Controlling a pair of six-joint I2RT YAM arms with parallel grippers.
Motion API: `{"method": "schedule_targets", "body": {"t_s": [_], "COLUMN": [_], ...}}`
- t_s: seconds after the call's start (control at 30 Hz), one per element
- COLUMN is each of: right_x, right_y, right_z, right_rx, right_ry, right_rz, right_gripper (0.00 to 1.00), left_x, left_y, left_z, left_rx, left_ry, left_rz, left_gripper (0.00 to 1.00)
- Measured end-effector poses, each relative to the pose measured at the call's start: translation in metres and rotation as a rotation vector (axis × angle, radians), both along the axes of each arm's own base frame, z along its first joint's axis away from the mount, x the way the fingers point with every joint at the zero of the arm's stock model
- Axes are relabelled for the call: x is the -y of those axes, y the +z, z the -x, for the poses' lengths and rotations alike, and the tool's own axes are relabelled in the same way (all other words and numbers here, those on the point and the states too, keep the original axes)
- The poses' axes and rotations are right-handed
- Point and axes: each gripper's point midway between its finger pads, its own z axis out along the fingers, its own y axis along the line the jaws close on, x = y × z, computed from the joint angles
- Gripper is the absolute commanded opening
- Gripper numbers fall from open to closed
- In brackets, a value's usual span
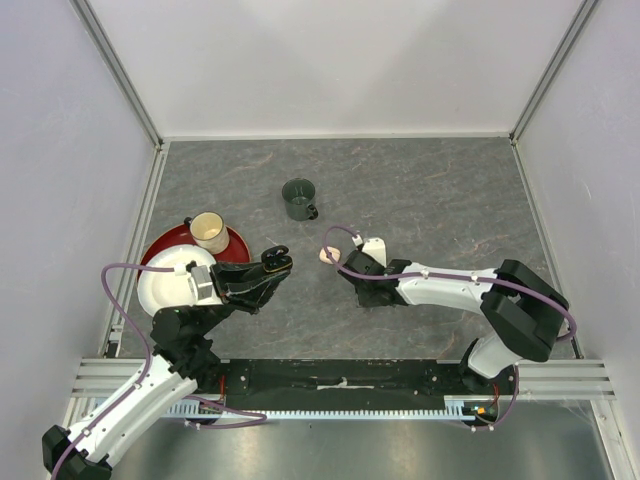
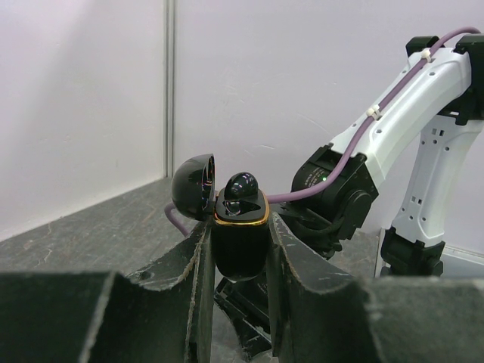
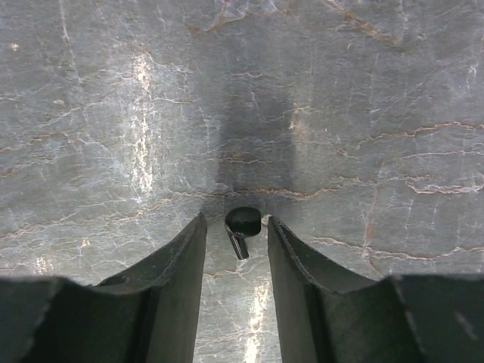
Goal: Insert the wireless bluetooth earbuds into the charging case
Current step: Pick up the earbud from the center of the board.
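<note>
Earbuds show in two places. One seated black earbud (image 2: 242, 187) sits in the charging case (image 2: 240, 253), its rounded head rising above the gold rim. We cannot tell whether a second socket beside it is filled. The case stands upright with its mouth facing up and its lid (image 2: 193, 187) swung open to the left in the left wrist view. The left gripper (image 2: 239, 227) is clenched on the case body, with a finger pressed to each side.

A loose black earbud (image 3: 243, 221) lies flat on the grey worktop (image 1: 430, 190). In the right wrist view its round head is farther from the camera. Its stem runs back towards the camera and slightly right, so the long axis follows the gap between the fingers. The right gripper (image 3: 236, 227) is spread around it, a finger on either side, neither touching.

Farther back, a dark green mug (image 1: 299, 199) stands upright; its inside looks empty. At the left, a red plate (image 1: 160, 250) carries a cream cup (image 1: 209, 231) and a white dish (image 1: 170, 285).
</note>
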Motion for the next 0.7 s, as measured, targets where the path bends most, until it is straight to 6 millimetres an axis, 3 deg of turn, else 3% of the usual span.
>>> {"method": "schedule_targets", "body": {"t_s": [0.7], "right_x": [-0.0016], "right_y": [0.0000], "right_z": [-0.0084], "right_rx": [-0.003], "right_ry": [-0.012], "right_rz": [-0.031], "right_gripper": [0.40], "left_x": [0.0000], "left_y": [0.0000], "left_z": [-0.0001], "left_rx": [0.000], "left_ry": [0.000], "left_rz": [0.000], "left_gripper": [0.02]}}
